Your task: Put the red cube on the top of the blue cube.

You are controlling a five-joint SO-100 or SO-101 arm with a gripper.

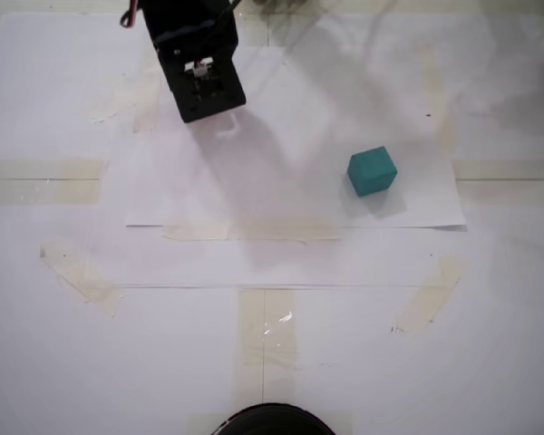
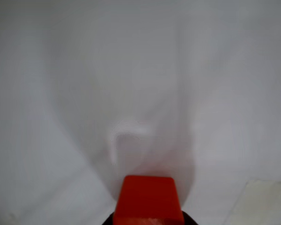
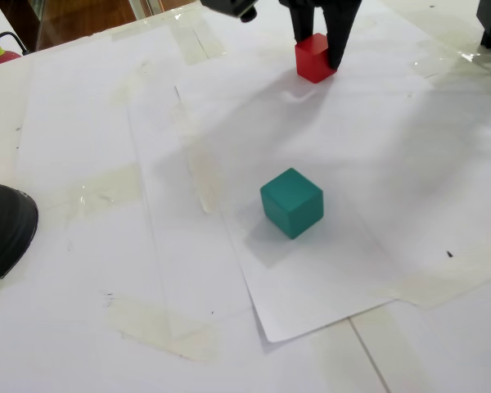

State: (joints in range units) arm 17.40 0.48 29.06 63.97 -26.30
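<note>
The hand (image 3: pixel 317 59) grips the red cube (image 3: pixel 313 57) between its fingers, at or just above the paper-covered counter (image 3: pixel 393 164). The blue cube (image 3: pixel 292 202) sits well apart, nearer this fixed camera.

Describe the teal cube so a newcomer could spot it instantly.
Find the white paper sheet taped over the table. The blue cube sits alone near one edge, touching nothing. It is teal and free-standing, whereas the red cube farther back sits between the fingers of the black pincer.
</note>
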